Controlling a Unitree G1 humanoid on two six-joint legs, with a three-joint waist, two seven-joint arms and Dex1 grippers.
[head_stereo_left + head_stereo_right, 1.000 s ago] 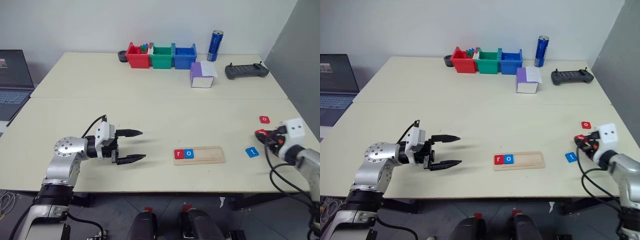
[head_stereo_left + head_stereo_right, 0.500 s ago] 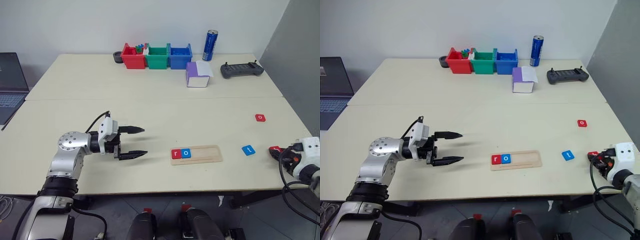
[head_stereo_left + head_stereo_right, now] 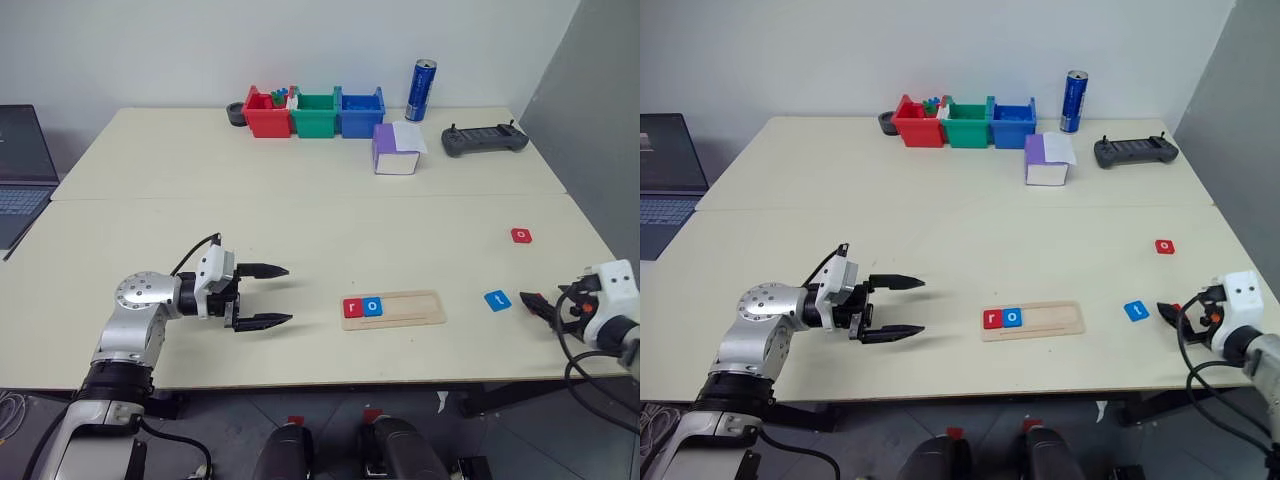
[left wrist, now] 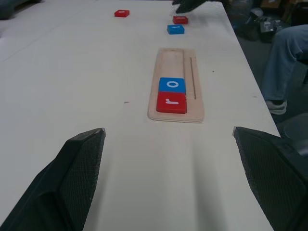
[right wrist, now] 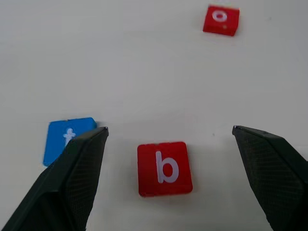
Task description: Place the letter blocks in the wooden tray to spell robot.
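Observation:
The wooden tray [image 3: 410,308] lies at the front middle of the table, with a red "r" block [image 3: 352,308] and a blue "o" block [image 3: 371,307] at its left end. Right of it, on the table, lie a blue "t" block [image 3: 497,300] and, farther back, a red "o" block [image 3: 521,235]. My right gripper [image 5: 169,128] is open over a red "b" block [image 5: 164,168], which lies flat on the table between its fingers without touching them. My left gripper [image 3: 287,294] hovers open and empty left of the tray, pointing at it.
Red [image 3: 268,112], green [image 3: 316,112] and blue [image 3: 361,112] bins stand at the back with a blue can [image 3: 421,90], a purple and white box [image 3: 398,150] and a black controller [image 3: 485,140]. A laptop [image 3: 15,160] sits far left. A person's leg [image 4: 288,62] is beyond the table's front edge.
My right gripper has opened and let go of the red "b" block, which now lies on the table beside the blue "t". The left arm has stayed still; the camera shifted early on.

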